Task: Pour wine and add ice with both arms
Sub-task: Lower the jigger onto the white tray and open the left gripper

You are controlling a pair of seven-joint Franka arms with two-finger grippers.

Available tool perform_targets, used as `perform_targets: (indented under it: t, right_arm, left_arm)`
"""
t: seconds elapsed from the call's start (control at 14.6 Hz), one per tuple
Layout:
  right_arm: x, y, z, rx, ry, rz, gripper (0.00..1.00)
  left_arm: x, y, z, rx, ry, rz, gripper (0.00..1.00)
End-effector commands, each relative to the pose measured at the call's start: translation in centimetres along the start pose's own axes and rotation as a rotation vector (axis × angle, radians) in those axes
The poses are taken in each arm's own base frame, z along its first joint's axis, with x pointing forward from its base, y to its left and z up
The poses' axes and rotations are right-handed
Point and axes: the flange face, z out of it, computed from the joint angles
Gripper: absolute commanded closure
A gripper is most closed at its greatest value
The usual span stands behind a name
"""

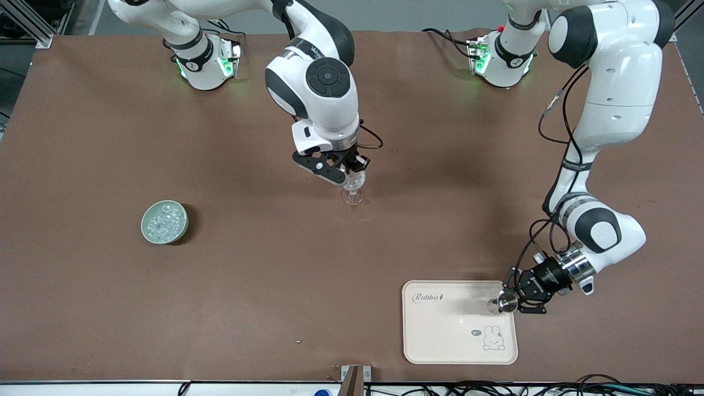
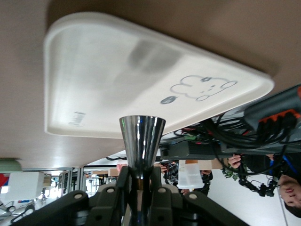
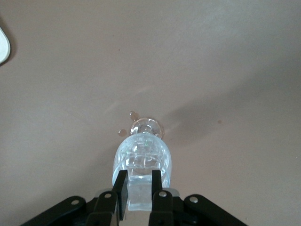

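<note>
Right hand [image 1: 352, 175]: fingers closed on the bowl of a clear stemmed wine glass [image 1: 353, 190], near the middle of the counter [image 1: 352, 258]. In the right wrist view the two black fingers [image 3: 121, 188] bear on opposite sides of the bowl, with the foot [image 3: 146, 127] showing past it. Whether the foot rests on the brown counter or hangs above it cannot be told.

Left hand [image 1: 514, 300]: closed on the narrow stem of a polished metal, cone-shaped cup [image 1: 507, 302], held roughly upright over the edge of a cream rounded plastic tray [image 1: 440, 346] printed with a rabbit. The tray lies at the counter's front edge, toward the left arm's end.

Ice [image 1: 164, 221]: a heap of small clear cubes in a pale green round bowl [image 1: 147, 231], toward the right arm's end of the counter, well apart from both hands.

Handling judgement: the glass is light, rigid, smooth and fragile (a hard squeeze on the thin bowl risks cracking it); the stem looks the safer hold. The cubes will likely be slick and prone to scatter, so the bowl's rim is the likelier place to grip than any single cube. The metal cup is stiff but glossy, and could twist in a pinch grip.
</note>
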Motion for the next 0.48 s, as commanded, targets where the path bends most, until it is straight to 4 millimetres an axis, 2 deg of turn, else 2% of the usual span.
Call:
perform_targets:
  t: [0.0,0.14,0.34,0.41]
  right_arm:
    - [-0.9,-0.2,0.5,-0.017,0.007,0.002,0.98]
    - [-1.1,0.0,1.1,-0.028,0.006,0.0,0.98]
    - [-1.5,-0.1,1.3,-0.032,0.002,-0.007,0.95]
    - [-1.5,-0.1,1.5,-0.035,0.003,-0.008,0.94]
  left_arm:
    - [0.8,1.6,1.3,-0.033,-0.019,-0.007,0.99]
    - [1.1,1.9,1.8,-0.051,-0.022,-0.028,0.99]
    - [0.6,0.5,4.0,-0.093,-0.01,-0.052,0.99]
    - [0.7,0.1,4.5,-0.094,-0.009,-0.058,0.95]
